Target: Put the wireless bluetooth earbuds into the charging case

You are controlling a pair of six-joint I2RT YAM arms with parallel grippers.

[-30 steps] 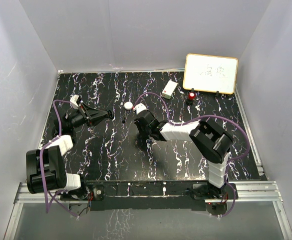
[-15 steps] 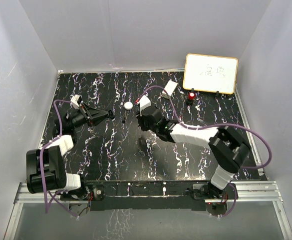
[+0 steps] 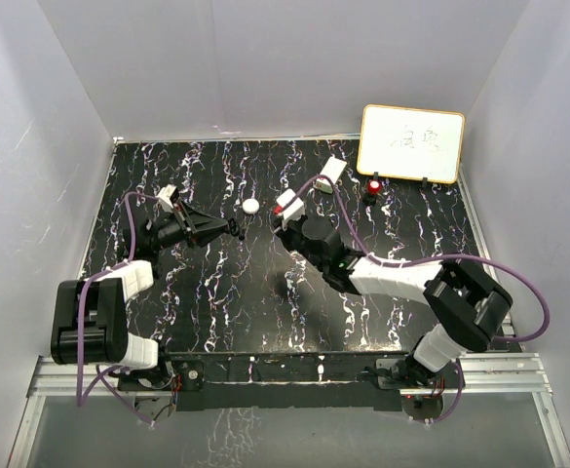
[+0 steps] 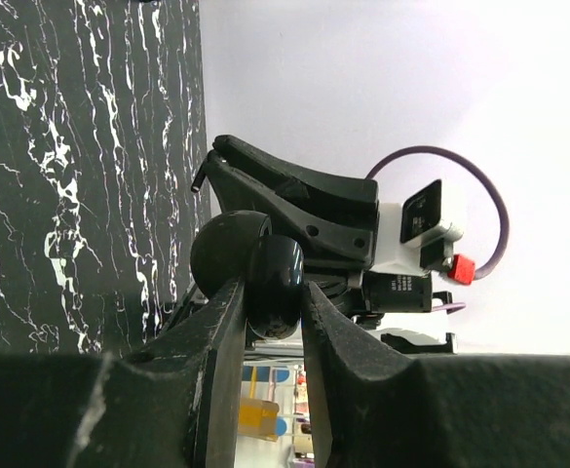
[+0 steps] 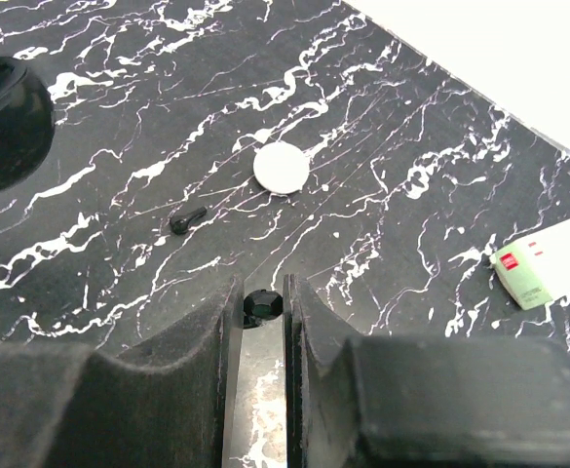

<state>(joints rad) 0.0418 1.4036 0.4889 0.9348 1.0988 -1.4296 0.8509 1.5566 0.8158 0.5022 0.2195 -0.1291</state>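
**A:** From above, where do the arms stand?

**B:** Both reach over the black marbled table (image 3: 216, 302). The left gripper (image 3: 224, 231) points right. The right gripper (image 3: 279, 224) points up and left, near it but apart. A white puck (image 3: 251, 207) lies just beyond the two tips. Further back are a white and green box (image 3: 329, 174), a small red-topped object (image 3: 373, 185) and a whiteboard (image 3: 411, 143) leaning on the wall.

**A:** Can you read the jaws from there?

**B:** No, they are too small and dark. The wrist views are clearer.

**A:** Left wrist, then?

**B:** The jaws are clamped on a black round case (image 4: 265, 273), held off the table. It seems to be hinged open, with two rounded halves side by side at the fingertips. The right arm's black gripper body fills the view behind it.

**A:** And the right wrist?

**B:** The jaws are drawn nearly together and pinch a tiny piece at the tips, the pinched black earbud (image 5: 262, 305). A loose black earbud (image 5: 187, 220) lies on the table ahead and to the left. The white puck is just beyond it. The box sits at the right edge, and the black case shows at the far left, apart from both earbuds.

**A:** Any white earbuds?

**B:** I cannot make any out.
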